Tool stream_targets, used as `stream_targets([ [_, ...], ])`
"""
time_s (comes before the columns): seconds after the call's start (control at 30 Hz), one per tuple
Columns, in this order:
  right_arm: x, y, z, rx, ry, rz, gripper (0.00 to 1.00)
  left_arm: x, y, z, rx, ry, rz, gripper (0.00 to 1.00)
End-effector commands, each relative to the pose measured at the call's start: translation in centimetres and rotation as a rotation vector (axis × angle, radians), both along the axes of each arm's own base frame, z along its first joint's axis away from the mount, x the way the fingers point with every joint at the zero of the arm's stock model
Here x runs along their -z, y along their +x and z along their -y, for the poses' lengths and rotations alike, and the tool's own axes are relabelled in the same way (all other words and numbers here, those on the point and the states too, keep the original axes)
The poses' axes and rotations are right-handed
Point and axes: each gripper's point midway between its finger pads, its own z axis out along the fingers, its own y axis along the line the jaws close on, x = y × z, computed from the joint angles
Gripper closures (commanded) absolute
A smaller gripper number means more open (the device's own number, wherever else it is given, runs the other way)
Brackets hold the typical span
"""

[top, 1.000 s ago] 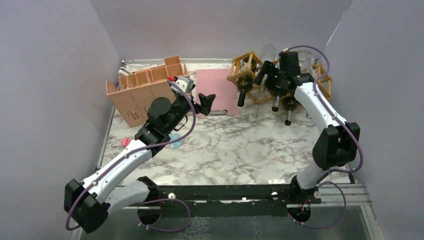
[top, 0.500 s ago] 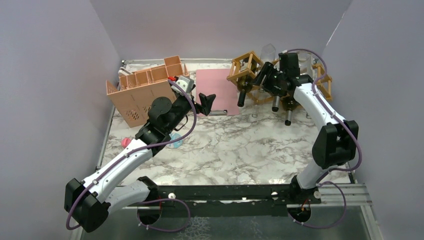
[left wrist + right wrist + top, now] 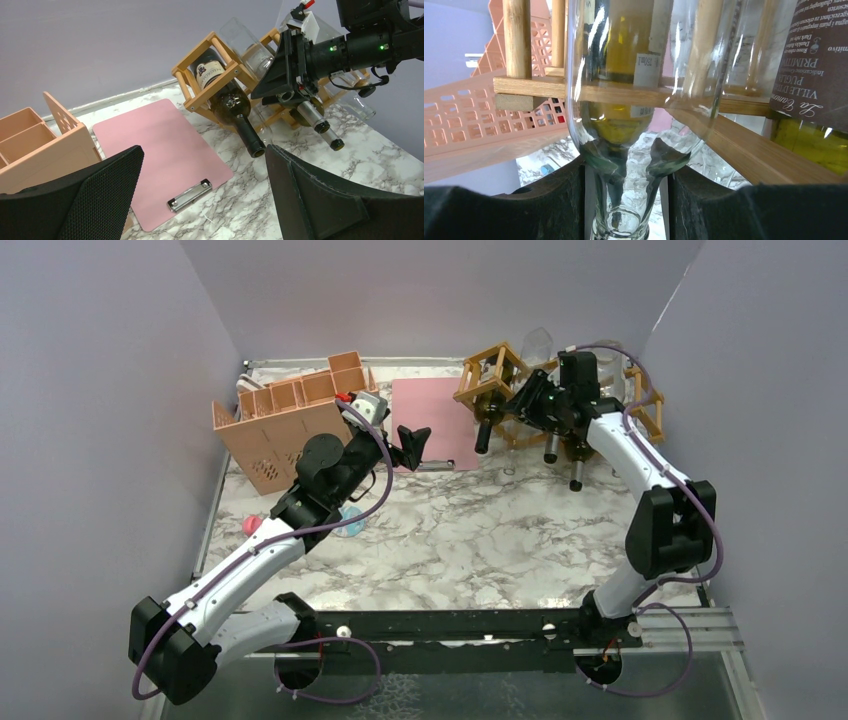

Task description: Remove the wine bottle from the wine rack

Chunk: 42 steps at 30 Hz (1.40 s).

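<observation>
The wine rack [image 3: 492, 368] of golden wooden sticks stands at the back right and also shows in the left wrist view [image 3: 200, 95] and the right wrist view [image 3: 549, 87]. A clear wine bottle [image 3: 639, 75] lies in a cell, neck pointing down. My right gripper [image 3: 626, 200] is closing around its neck, a finger close on each side, just under the shoulder. In the top view that gripper [image 3: 525, 400] reaches into the rack's front. A dark wine bottle [image 3: 232, 102] fills the left cell. My left gripper [image 3: 205, 200] is open and empty above the pink clipboard [image 3: 165, 150].
A salmon-pink perforated box [image 3: 285, 425] stands at the back left. Two more bottle necks [image 3: 575, 472] stick out of the rack toward me. A small red object [image 3: 250, 525] lies beside the left arm. Grey walls close in on both sides.
My right gripper has shifted a little left and turned at the rack's front. The bottles and the left arm have not moved.
</observation>
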Motion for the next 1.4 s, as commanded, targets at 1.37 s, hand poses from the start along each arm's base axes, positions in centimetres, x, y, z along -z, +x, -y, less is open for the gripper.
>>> stream_targets([
  [1.37, -0.7, -1.4, 2.6, 0.058, 0.133, 0.056, 0.65, 0.7, 0.5, 0.2, -0.014, 0.014, -0.015, 0.01],
])
